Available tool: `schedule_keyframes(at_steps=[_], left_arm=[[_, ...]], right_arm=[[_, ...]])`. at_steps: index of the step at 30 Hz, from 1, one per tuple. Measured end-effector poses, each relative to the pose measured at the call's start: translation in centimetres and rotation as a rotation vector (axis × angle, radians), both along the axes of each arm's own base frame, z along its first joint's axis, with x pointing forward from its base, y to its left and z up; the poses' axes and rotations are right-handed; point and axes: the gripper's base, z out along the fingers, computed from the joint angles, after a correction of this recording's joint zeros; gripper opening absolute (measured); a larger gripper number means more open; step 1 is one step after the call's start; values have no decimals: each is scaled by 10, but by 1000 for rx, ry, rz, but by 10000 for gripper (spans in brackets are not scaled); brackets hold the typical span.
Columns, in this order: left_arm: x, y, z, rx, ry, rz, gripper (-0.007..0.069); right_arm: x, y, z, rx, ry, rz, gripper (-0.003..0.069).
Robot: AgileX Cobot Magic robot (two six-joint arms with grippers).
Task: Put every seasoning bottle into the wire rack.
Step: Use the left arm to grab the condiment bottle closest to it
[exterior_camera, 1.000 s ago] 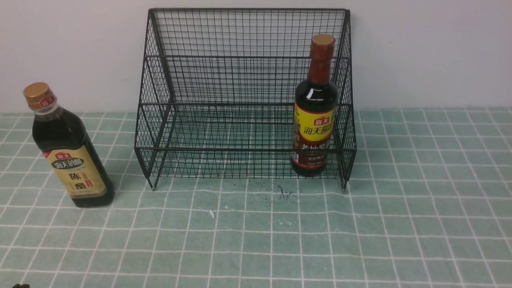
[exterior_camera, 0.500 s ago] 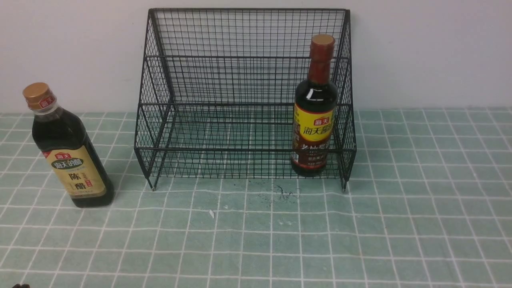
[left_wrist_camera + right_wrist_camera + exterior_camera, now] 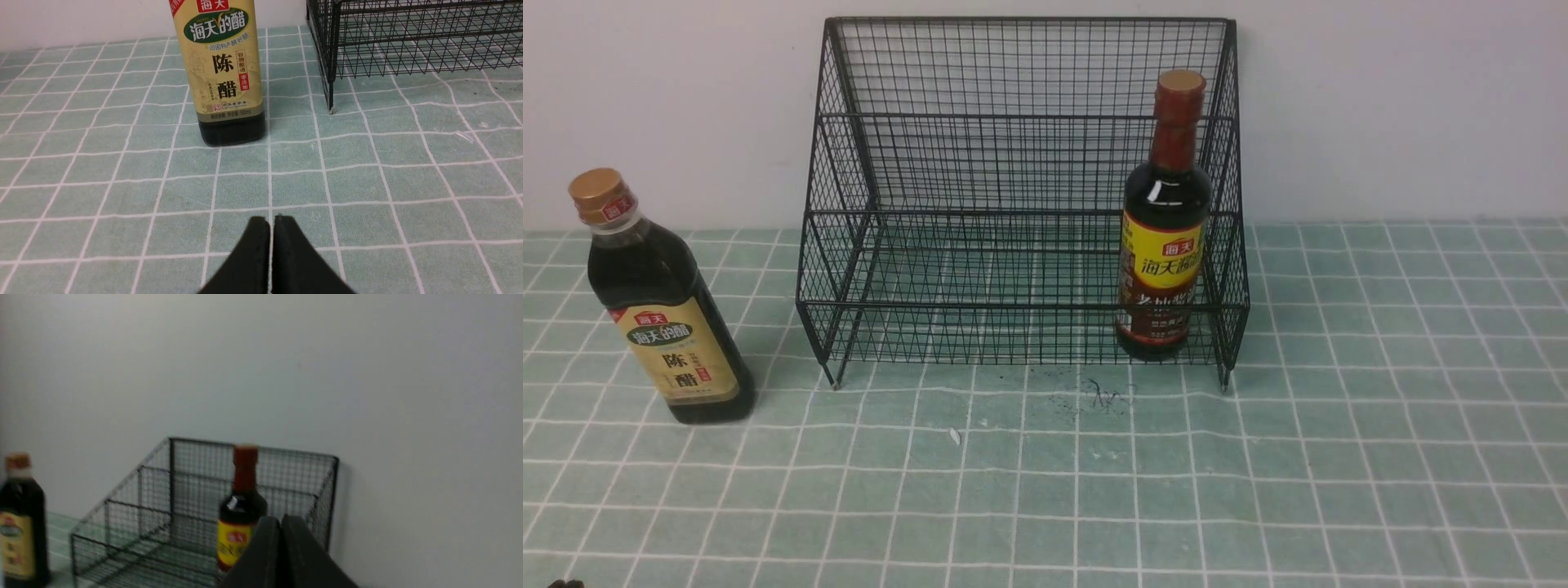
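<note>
The black wire rack (image 3: 1021, 204) stands against the back wall. The round bottle with red-brown neck and yellow label (image 3: 1165, 245) stands upright in the rack's lower tier at its right end; it also shows in the right wrist view (image 3: 240, 514). The squarish bottle with gold cap and tan label (image 3: 658, 314) stands upright on the cloth left of the rack, and shows in the left wrist view (image 3: 222, 69). My left gripper (image 3: 271, 222) is shut and empty, low over the cloth, short of that bottle. My right gripper (image 3: 280, 520) is shut and empty, raised, well back from the rack.
A green checked cloth (image 3: 1339, 425) covers the table up to the white wall (image 3: 1405, 106). A small white scrap (image 3: 955, 436) and dark marks (image 3: 1107, 396) lie in front of the rack. Neither gripper shows in the front view.
</note>
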Motion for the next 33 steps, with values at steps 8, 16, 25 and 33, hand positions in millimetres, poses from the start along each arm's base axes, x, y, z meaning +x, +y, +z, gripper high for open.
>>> schedule_keyframes(at_steps=[8,16,25,33], left_arm=[[0,0,0,0,0,0,-6],[0,0,0,0,0,0,-6],[0,0,0,0,0,0,-6],[0,0,0,0,0,0,-6]], right_arm=[[26,-8,-105,-67,335,-305,-13],[27,-10,-108,-66,339,-345,-13],[27,-10,-108,-66,339,-345,-13],[27,-10,-108,-66,339,-345,-13]])
